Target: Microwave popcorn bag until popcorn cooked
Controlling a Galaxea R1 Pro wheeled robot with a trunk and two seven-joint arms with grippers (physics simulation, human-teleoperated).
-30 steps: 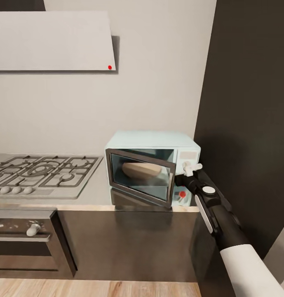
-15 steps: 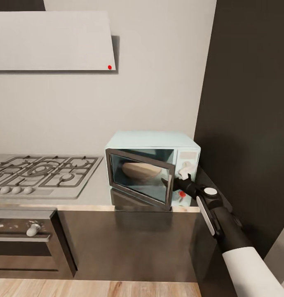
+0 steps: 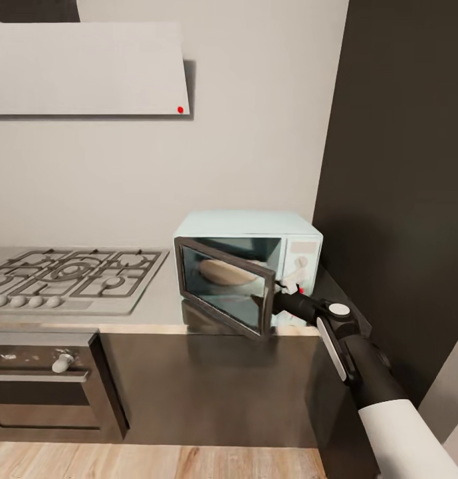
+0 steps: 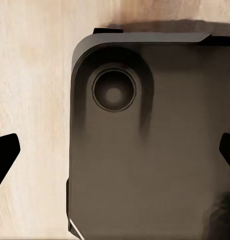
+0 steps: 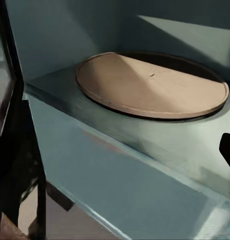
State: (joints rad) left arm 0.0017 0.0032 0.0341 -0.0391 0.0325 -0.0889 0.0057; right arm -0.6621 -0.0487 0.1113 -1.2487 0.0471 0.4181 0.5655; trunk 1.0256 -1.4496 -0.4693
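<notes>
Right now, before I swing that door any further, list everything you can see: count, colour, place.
microwave: one, pale mint-blue, on the countertop's right end, door partly open
turntable: one, tan, inside the microwave
countertop: one, grey, shiny
gas hob: one, grey, left of the microwave
oven: one, dark, below the hob
range hood: one, pale grey, red dot, on the wall
tall cabinet: one, dark, at right
floor: light wood
right gripper: black, at the door's free edge
left gripper's fingers: black, over a dark panel
</notes>
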